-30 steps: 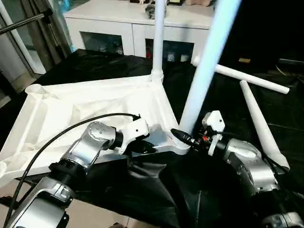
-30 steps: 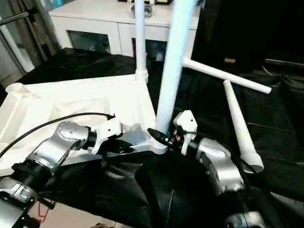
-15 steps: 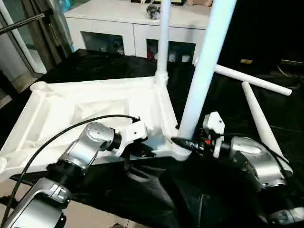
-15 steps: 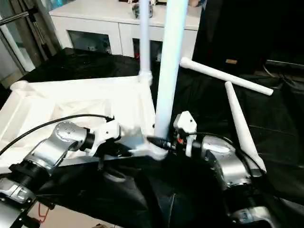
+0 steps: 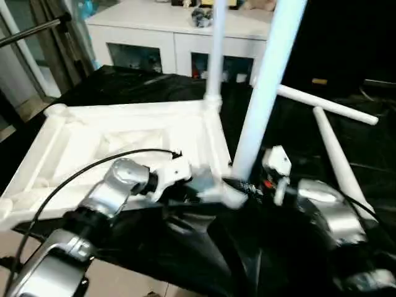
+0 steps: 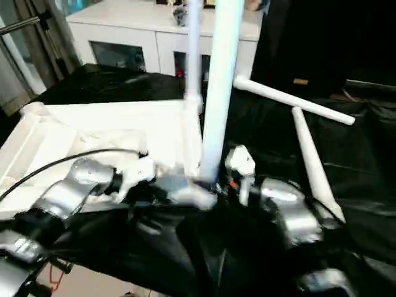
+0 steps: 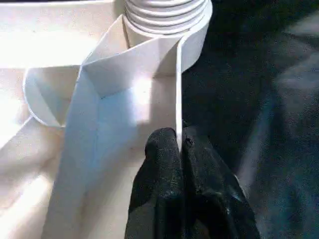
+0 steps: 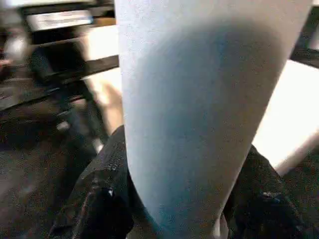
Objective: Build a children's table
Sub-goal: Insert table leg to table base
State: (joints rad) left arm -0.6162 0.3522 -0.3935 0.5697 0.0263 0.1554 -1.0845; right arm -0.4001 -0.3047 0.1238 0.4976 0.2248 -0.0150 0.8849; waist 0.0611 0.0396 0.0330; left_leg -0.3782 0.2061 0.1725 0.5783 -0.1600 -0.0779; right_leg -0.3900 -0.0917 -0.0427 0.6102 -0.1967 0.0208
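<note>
Children's table tabletop (image 5: 124, 133) lies underside up on black cloth (image 5: 291, 260). My left pincer (image 7: 179, 149) is clenched on its rim; right pincer (image 5: 238, 184) grasps the near leg (image 5: 263, 86) above its corner socket, at 3 o'clock. I judge tilting risks cross-threading.

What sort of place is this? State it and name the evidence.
Probably an indoor room used as a makeshift assembly spot: a white glass-door cabinet with small items on top, curtains, and a work surface draped in black cloth.

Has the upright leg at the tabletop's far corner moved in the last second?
Yes: the far leg has shifted slightly right against the cabinet behind it.
</note>
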